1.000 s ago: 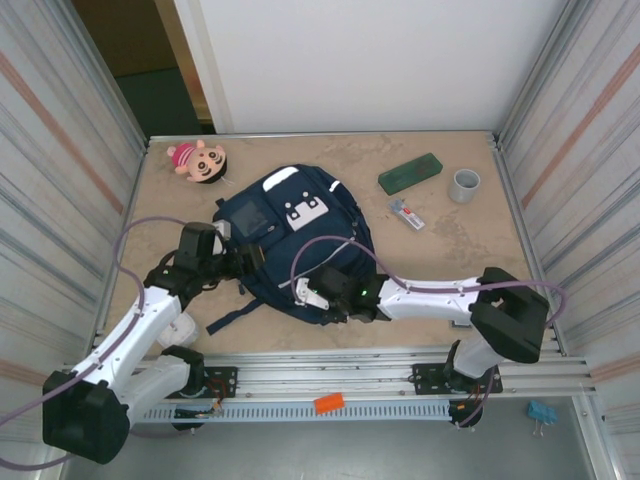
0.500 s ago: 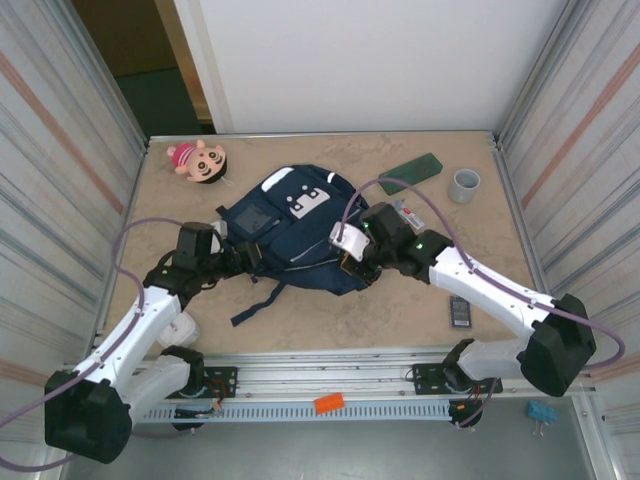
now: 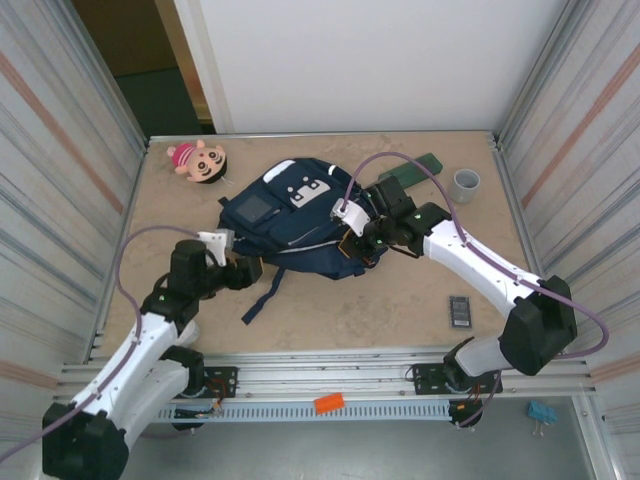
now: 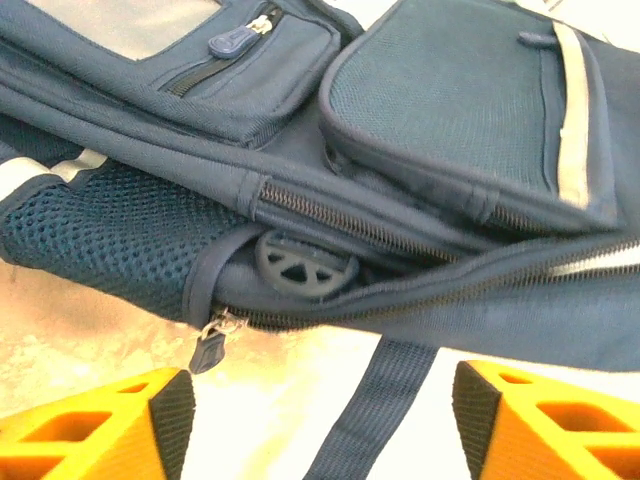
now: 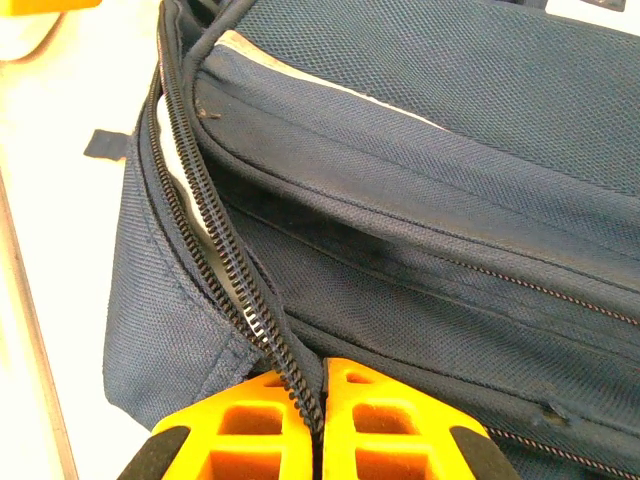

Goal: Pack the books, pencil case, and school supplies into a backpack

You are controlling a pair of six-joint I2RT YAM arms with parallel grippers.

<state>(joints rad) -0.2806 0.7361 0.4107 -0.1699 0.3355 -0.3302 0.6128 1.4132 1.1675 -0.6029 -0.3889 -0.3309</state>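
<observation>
Pinched tight on the zipper edge of the backpack, the right claw should pull steadily; the left claw gapes empty.

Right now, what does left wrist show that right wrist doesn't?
Left wrist: the left end effector open, short of the backpack, facing a dangling zipper pull, a mesh side pocket, a round plastic disc and a strap. Right wrist: the right end effector shut on the zipper track, the zip parted beyond it. Both: navy backpack fabric on the pale table.
</observation>
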